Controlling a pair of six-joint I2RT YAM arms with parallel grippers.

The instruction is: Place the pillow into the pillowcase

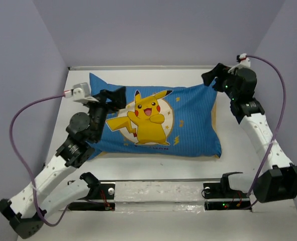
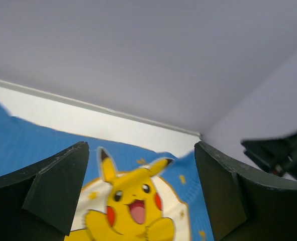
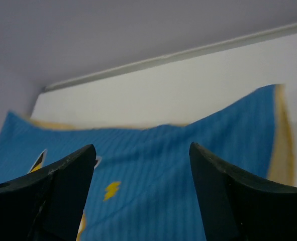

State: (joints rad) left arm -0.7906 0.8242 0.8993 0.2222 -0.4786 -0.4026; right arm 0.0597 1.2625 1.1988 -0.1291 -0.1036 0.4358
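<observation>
1. Blue cloth faces up on the pillowcase (image 1: 188,120). It lies flat and puffed in the middle of the white surface (image 1: 238,150), long side running left to right, with the Pikachu (image 1: 148,118) print left of centre.
2. A mustard-yellow edge (image 1: 216,113) shows along its right end.
3. I cannot see the pillow itself; only the cover's plump shape shows.
4. My left tool (image 1: 117,96) sits over the far left part of the pillowcase, beside the print. In its wrist view the fingers (image 2: 58,191) stand wide apart with nothing between them. They do not touch the cloth.
5. My right tool (image 1: 210,79) is at the far right corner of the pillowcase. Its fingers (image 3: 223,196) are also spread wide and hold nothing, with blue cloth beyond them.
6. A purple cable (image 1: 17,130) loops out from the left arm and another from the right.
</observation>
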